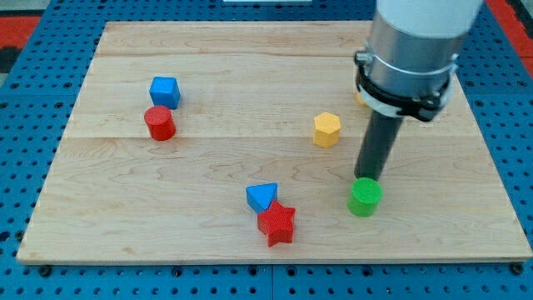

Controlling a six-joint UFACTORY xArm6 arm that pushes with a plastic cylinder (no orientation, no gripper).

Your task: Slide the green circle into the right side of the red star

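Tip (366, 177) down on the worktop (250, 83), touching or nearly touching the green circle (365, 197) at the circle's 12 o'clock edge. No gripper on this arm at all, just a straight dark rod under a grey collar, so nothing to open or close and nothing held; contact by pushing only.

Green circle at about 3 o'clock from the red star (277, 223), near it but clearly apart, and sitting slightly higher in the view. Red star low on the board, its 11 o'clock point touching the blue triangle (262, 197).

Likely reason for this placement: a tip behind the circle's top edge sends it toward 6 o'clock, which would bring it level with the star's right side. For the final shove toward 9 o'clock, better to have the tip round at the circle's 3 o'clock side (judgement only, nothing yet done). Risk: an off-centre push letting the round block slip sideways off the rod, or too hard a push driving the star into the blue triangle.

Further out: yellow hexagon (326, 129) at roughly 10 o'clock from the tip, well clear of the path. Another yellow block partly hidden behind the collar, shape not readable. Far toward 9 o'clock, a red cylinder (159, 123) touching a blue cube (165, 91) just above it, both well apart from the action.
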